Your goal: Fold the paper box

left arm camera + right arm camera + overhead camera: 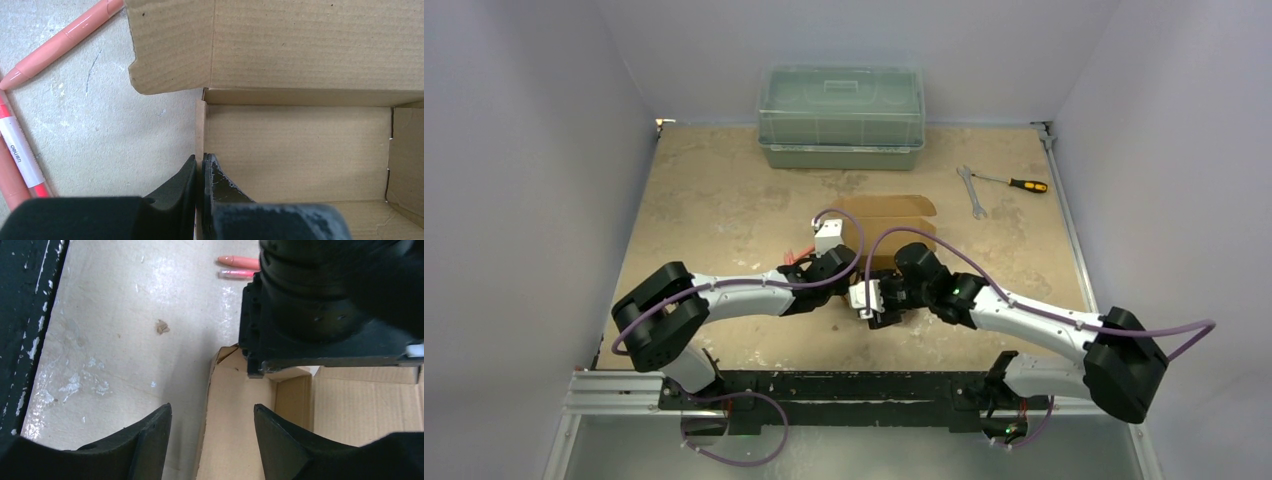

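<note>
The paper box (pixel 894 212) is brown cardboard and lies mid-table, partly raised into an open tray with a flap lying flat behind it. In the left wrist view its inside floor (pixel 300 145) and a flat flap (pixel 170 45) show. My left gripper (pixel 839 262) is shut on the box's thin upright side wall, with its fingertips (pixel 201 161) pinching the cardboard edge. My right gripper (pixel 882 300) is open just beside it. In the right wrist view its jaws (pixel 212 411) straddle the edge of a box wall (pixel 232 425) without touching it.
A green translucent lidded bin (pixel 841 115) stands at the back. A wrench (pixel 972 190) and a screwdriver (pixel 1019 184) lie back right. Pink pens (pixel 60 40) lie left of the box, also seen in the right wrist view (pixel 240 262). The left arm's wrist (pixel 325 305) is close ahead of my right gripper.
</note>
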Motion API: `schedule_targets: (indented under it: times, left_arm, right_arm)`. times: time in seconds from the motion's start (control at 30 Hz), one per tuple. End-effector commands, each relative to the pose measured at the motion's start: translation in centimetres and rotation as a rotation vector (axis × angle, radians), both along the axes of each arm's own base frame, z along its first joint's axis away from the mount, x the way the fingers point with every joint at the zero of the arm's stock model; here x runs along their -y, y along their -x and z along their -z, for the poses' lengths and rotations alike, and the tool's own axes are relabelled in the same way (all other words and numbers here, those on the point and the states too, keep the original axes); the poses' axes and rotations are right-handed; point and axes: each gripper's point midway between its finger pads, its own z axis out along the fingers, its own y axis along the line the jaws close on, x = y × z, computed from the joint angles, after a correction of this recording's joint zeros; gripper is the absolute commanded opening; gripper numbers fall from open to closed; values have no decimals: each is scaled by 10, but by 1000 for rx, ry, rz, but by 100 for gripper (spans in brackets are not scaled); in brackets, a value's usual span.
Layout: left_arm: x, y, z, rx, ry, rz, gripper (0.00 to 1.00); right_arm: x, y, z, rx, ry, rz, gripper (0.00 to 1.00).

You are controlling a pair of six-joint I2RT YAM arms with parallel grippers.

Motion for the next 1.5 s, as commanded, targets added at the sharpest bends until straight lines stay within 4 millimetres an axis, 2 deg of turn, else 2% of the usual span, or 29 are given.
schedule_targets:
  times: [0.0,0.2,0.3,0.43,0.63,0.8,0.93,1.13,1.23,1.33,1.47]
  left_arm:
    - [-3,10,6,-59,9,3,0]
    - [-1,13,4,-62,45,4,0]
    - [1,15,4,-66,60,8,0]
    - [3,15,4,-69,73,15,0]
    - [5,19,5,-81,84,29,2]
    - [8,23,6,-98,111,41,5]
    - [5,25,7,-103,118,28,8]
    - [-2,27,5,-99,134,-1,20]
    - [-2,27,6,-99,137,-2,21]
    - [-4,26,10,-99,124,-11,22]
    - [-9,21,13,-89,91,-33,20]
  right_arm:
    - [-4,-3,5,8,-10,6,63]
    - [-5,-11,13,28,-10,35,53]
    - [-7,-10,15,29,-10,31,47]
    - [-5,-10,24,34,17,34,42]
    - [-9,-34,12,79,-32,168,21]
    - [-9,-44,9,80,-53,240,7]
    - [-8,-42,12,70,-47,242,4]
    - [-8,-43,15,59,-43,249,2]
    - [-9,-44,15,54,-48,266,2]
    - [-10,-40,17,38,-42,246,5]
    - [-13,-29,17,-1,-35,188,16]
